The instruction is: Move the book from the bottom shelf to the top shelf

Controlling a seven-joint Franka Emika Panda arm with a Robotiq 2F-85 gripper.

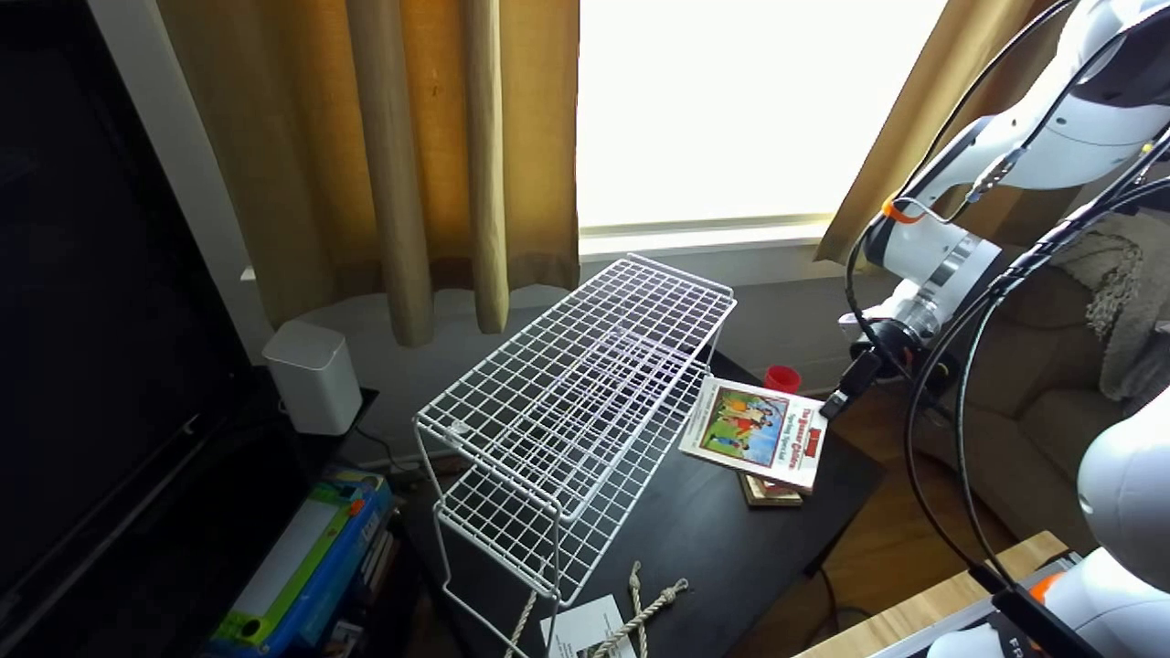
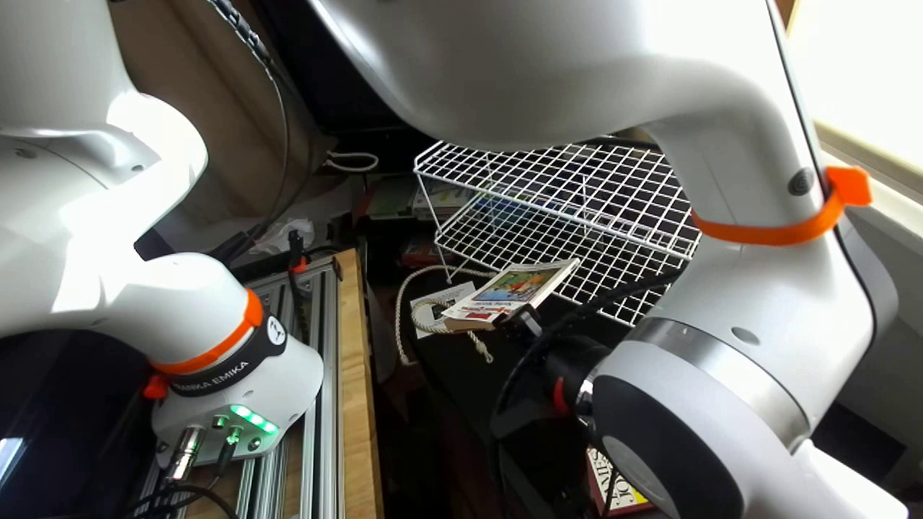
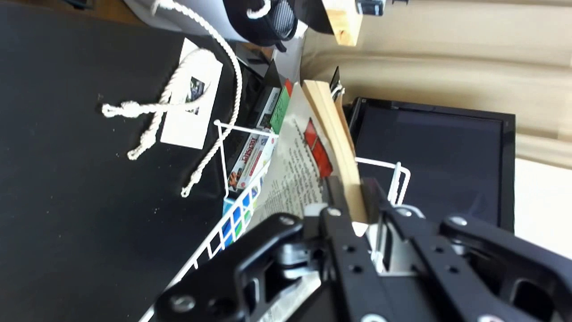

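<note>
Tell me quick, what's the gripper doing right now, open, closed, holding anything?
Gripper: closed, holding the book by one edge.

Daylight enters at the window [image 1: 749, 110], which is overexposed to white; the adjacent curtain [image 1: 439, 137] glows amber, whereas the television [image 1: 91, 320] falls to near-black. In an exterior view, glare bleaches patches of the arm [image 2: 130, 209], and green status lights [image 2: 254, 418] shine. In the wrist view, the gripper [image 3: 353, 197] is soft toward its tips, and print on the book [image 3: 290, 174] is too blurred to read.
</note>
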